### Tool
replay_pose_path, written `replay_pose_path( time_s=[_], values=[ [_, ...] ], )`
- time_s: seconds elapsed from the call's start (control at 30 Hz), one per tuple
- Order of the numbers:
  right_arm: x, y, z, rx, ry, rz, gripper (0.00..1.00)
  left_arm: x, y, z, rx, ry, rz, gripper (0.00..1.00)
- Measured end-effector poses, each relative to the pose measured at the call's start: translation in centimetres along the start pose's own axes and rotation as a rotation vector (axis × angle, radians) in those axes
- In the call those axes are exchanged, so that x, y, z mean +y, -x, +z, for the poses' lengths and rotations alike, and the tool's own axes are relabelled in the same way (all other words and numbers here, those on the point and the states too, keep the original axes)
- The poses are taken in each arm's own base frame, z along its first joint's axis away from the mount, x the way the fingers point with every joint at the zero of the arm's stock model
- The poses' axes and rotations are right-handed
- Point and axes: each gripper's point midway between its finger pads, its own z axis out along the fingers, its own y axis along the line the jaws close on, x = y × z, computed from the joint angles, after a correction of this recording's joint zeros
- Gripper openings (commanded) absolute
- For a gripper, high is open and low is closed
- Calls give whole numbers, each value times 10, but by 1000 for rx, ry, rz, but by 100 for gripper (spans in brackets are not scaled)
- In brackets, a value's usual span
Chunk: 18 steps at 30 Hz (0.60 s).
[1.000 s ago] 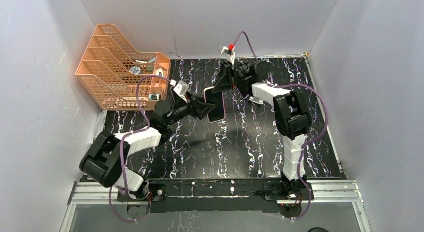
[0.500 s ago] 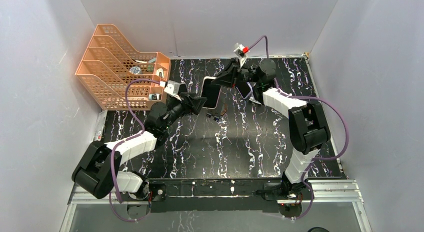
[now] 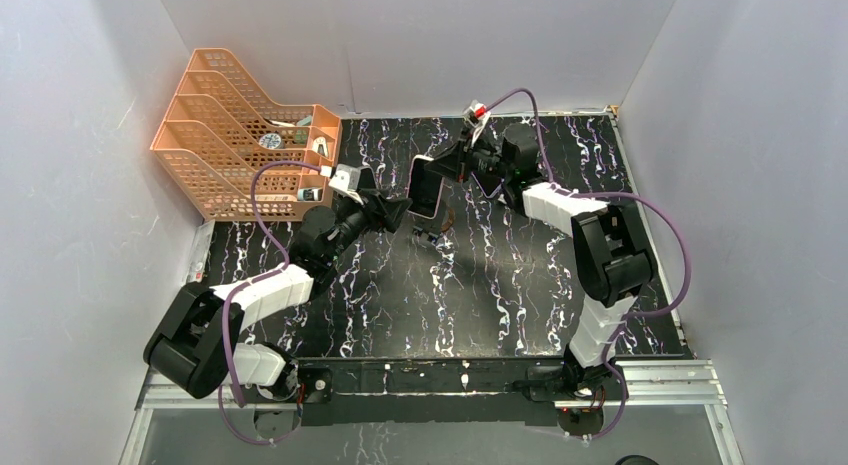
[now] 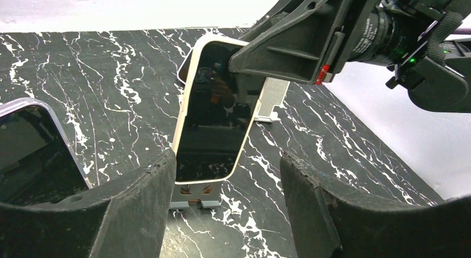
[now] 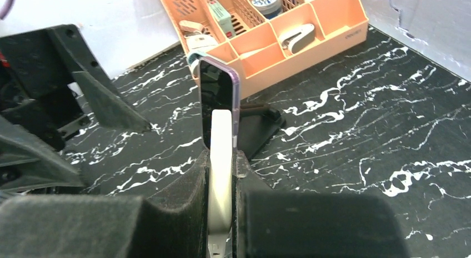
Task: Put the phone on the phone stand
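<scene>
- Phone is in the upper centre of the overhead frame, upright over the counter. My right gripper is clamped on its upper part, edge-on between the fingers.
- A second ago my left gripper was at the phone too, nearer mid-frame. Now it is spread wide and backed off, with the phone just beyond its tips.
- I read the handover as finished: the right arm alone carries the phone.
- The phone has shifted up-frame. Its bottom edge is now just above or on a small grey piece; I can't tell whether that is the stand.
- A second phone stands upright just beside a black stand, close behind, so seating will need care.
</scene>
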Motion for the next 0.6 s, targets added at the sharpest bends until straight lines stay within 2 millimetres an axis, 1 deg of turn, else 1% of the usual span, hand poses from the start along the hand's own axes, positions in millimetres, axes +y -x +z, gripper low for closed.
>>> replay_pose_path(
  time_s=[0.27, 0.43, 0.6],
  values=[
    [-24, -29, 2, 46, -71, 21, 1, 2, -3, -1, 14, 5, 5, 66],
    [-30, -37, 2, 56, -89, 21, 1, 2, -4, -1, 16, 6, 6, 67],
    [-34, -46, 1, 68, -102, 30, 1, 2, -4, -1, 17, 6, 8, 72]
  ],
)
